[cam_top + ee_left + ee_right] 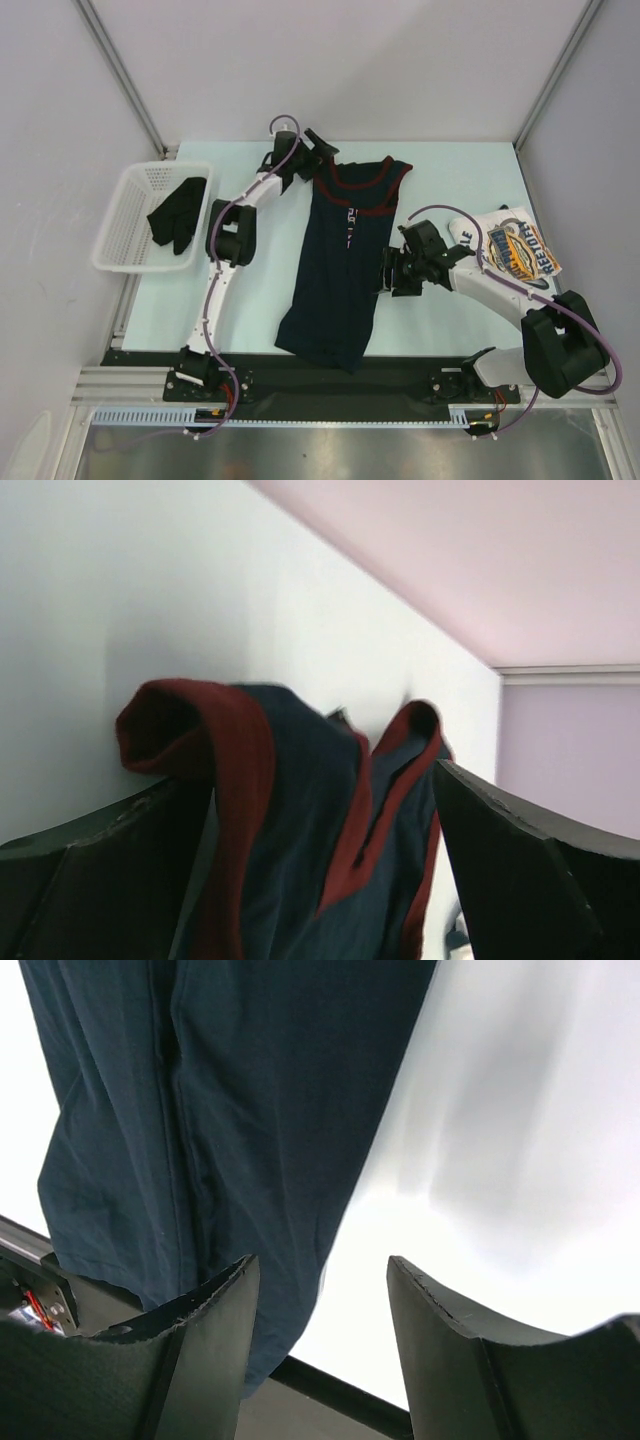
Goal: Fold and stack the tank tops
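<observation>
The navy tank top (335, 270) with dark-red trim lies lengthwise in the middle of the table, its hem hanging over the near edge. My left gripper (322, 150) is at its shoulder straps. In the left wrist view the left gripper (315, 780) stands wide open, with the bunched straps of the navy tank top (300, 860) between its fingers. My right gripper (385, 272) sits at the top's right edge. In the right wrist view the right gripper (320, 1260) is open, with the navy cloth (220, 1090) beside its left finger. The white tank top (515, 250) lies folded at the right, print up.
A white basket (115, 215) holding a black cloth (178, 215) stands at the left edge of the table. Walls close in the table at the back and on both sides. A black rail (400, 385) runs along the near edge.
</observation>
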`<action>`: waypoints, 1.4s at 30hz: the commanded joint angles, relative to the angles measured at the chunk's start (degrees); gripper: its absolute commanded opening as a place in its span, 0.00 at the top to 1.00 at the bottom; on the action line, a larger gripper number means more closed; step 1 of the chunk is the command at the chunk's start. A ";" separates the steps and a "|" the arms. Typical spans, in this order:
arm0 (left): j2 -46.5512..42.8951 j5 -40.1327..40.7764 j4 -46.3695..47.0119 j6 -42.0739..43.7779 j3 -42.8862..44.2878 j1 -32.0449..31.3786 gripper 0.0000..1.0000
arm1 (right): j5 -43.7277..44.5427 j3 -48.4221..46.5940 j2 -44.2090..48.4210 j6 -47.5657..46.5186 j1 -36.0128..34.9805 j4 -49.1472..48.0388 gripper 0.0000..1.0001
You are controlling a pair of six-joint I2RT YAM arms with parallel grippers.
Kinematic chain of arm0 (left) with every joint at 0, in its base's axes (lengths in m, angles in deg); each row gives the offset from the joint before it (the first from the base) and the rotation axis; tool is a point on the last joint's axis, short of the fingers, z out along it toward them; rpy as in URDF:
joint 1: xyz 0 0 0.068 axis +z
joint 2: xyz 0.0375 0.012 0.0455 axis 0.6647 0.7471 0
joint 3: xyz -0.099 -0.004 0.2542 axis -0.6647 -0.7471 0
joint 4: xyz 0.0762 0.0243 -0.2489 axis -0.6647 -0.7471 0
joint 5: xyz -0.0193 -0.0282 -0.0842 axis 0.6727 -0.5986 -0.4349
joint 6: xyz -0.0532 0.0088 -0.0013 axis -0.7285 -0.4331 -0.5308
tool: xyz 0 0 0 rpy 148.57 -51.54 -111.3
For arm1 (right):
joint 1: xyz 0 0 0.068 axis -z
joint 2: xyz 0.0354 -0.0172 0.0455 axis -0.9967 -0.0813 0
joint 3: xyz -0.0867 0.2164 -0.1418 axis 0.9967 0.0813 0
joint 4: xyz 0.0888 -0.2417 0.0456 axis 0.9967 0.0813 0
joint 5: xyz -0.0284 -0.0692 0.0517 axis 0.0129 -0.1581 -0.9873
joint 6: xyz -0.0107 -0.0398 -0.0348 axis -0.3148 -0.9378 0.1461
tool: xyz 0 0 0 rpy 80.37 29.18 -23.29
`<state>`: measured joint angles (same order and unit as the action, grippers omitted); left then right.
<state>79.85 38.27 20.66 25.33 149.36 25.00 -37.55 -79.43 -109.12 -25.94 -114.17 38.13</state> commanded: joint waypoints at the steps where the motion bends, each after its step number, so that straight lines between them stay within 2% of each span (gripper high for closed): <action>1: 7.18 -3.36 5.21 -6.44 5.23 -0.56 0.02 | -2.02 -1.82 -0.17 -1.14 0.54 -0.36 0.40; 7: 13.17 -0.92 24.44 -9.19 11.84 -0.74 0.06 | -2.90 -1.39 -1.23 -1.14 0.63 -1.23 0.40; 11: 10.81 0.15 28.88 -4.55 11.66 -0.91 0.05 | -3.16 -0.68 -1.58 -0.88 0.63 -1.85 0.40; 16: 1.69 2.78 30.28 6.26 3.94 -0.12 0.05 | -2.20 -0.59 -1.84 -0.88 0.54 -2.12 0.39; 18: -0.61 3.49 32.03 8.47 0.61 0.40 0.00 | -2.11 -0.42 -1.84 -0.71 0.63 -2.38 0.39; 23: -8.17 4.54 35.47 13.66 -6.96 1.46 0.00 | -1.85 0.02 -1.41 -0.70 0.54 -2.82 0.38; 27: -12.92 6.29 32.32 17.61 -9.25 1.99 0.00 | -1.14 0.72 -1.40 -0.79 0.63 -2.91 0.36; 29: -15.56 7.44 29.60 20.16 -8.91 2.16 0.00 | -1.23 1.16 -1.93 -0.62 0.54 -3.08 0.28; 33: -16.97 11.74 15.92 25.17 -2.69 2.25 0.00 | 0.52 1.08 -1.93 -0.35 1.06 -3.96 0.21; 35: -18.81 13.24 13.07 26.06 -3.36 2.25 0.00 | 1.05 -0.06 -2.72 -0.26 2.82 -4.75 0.20; 38: -24.60 13.33 9.20 25.53 -9.76 2.25 0.00 | 0.09 -2.95 -5.43 -0.26 6.60 -6.94 0.19; 42: -33.65 11.05 6.66 23.43 -25.47 2.16 0.00 | -1.41 -8.22 -11.75 0.09 9.85 -9.93 0.20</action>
<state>53.62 49.81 32.37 48.24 131.42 27.05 -38.38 -82.10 -116.88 -25.88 -106.26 32.80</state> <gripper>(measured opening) 0.996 0.803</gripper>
